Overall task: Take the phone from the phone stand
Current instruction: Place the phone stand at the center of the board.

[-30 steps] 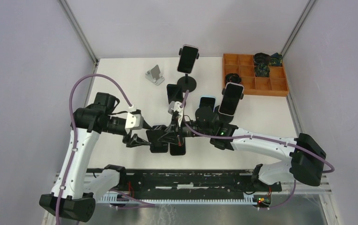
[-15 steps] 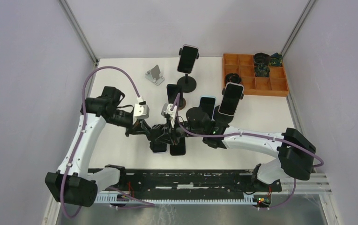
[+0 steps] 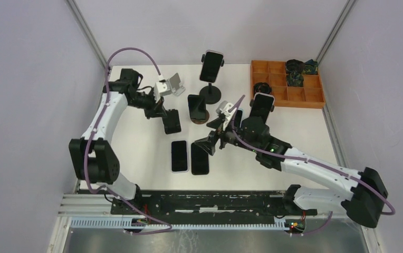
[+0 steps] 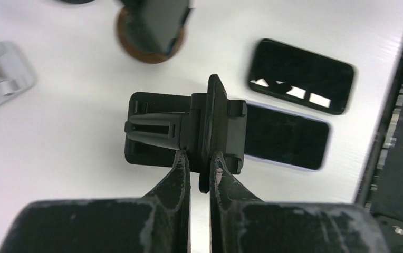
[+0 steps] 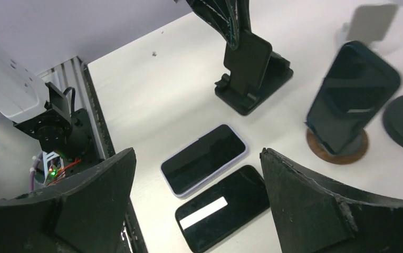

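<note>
From above, the left end effector (image 3: pixel 166 113) was clamped on the black phone stand (image 3: pixel 172 122), left of the middle of the tabletop (image 3: pixel 136 153). The light-rimmed phone (image 3: pixel 179 156) was out of that stand, lying flat at the stand's 6 o'clock and apart from it. A dark phone (image 3: pixel 200 159) lay flat just beside it, at its 3 o'clock. The right end effector (image 3: pixel 209 139) hung at the dark phone's 1 o'clock with its jaws spread wide, holding nothing. A silver stand (image 3: pixel 174 84) sat at the black stand's 12 o'clock, and an orange tray (image 3: pixel 286 84) lay toward the far right corner.

Through the left wrist camera, the fingers (image 4: pixel 181 174) were pinched tight on the upright back plate of the black phone stand (image 4: pixel 152 129). The light-rimmed phone (image 4: pixel 286 137) lay at the stand's 3 o'clock, near it, and the dark phone (image 4: pixel 300 76) at its 2 o'clock. A brown round stand (image 4: pixel 146 50) carrying another phone stood at 11 o'clock.

Through the right wrist camera, the two fingers (image 5: pixel 99 200) stood far apart at the bottom of the view. The light-rimmed phone (image 5: pixel 203 158) lay flat on the tabletop, showing between them. The dark phone (image 5: pixel 223 208) lay side by side with it at its 5 o'clock. The black phone stand (image 5: pixel 252 79) stood at the light-rimmed phone's 1 o'clock, gripped at the top of its back plate by the other arm. I could not tell whether its base was touching the tabletop.
</note>
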Available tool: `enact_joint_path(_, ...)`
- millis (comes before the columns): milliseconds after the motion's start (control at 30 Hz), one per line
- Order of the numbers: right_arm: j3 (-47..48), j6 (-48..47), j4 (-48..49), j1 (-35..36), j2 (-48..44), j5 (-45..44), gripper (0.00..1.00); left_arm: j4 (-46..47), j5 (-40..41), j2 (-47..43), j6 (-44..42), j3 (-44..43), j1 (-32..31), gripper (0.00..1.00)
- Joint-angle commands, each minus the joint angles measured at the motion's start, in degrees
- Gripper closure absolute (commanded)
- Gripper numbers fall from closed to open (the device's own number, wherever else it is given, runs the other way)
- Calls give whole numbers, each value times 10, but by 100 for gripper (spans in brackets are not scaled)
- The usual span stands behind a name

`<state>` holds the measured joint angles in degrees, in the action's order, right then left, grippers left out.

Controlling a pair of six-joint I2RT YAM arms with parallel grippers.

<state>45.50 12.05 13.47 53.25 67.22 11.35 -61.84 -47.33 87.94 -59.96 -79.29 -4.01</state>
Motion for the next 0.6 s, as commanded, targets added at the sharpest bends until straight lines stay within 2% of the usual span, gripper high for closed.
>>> enact_joint_path(0, -19, 9, -51, -15, -79, -63, 4, 91, 35, 62, 76, -64, 18, 98)
enact_joint_path(167, -7, 17, -132, -25, -144, -96, 2, 168, 96, 141, 153, -102, 20, 98)
enact_joint_path(567, 6, 34, -205, -45, -184, -110, 2, 224, 107, 270, 181, -203, 39, 98)
